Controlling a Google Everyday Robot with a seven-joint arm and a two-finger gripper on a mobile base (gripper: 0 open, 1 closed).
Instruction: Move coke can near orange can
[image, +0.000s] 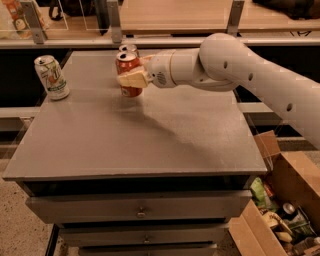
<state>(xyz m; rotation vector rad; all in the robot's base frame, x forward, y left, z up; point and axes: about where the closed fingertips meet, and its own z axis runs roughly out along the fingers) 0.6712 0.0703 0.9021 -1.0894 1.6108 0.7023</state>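
Grey surface (150, 145) over drawers fills our view, with an open cardboard box (250, 231) of mixed litter on the floor to its right. We judge the carry nearly done: our tool (127, 78) is clamped round the coke can (128, 64), just in front of the orange can (128, 48). Next we need an upright set-down and a clean release.

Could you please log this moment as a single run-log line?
pincer: shut on coke can, far side of table | coke can: directly in front of orange can | 7UP can: apart, table's left edge
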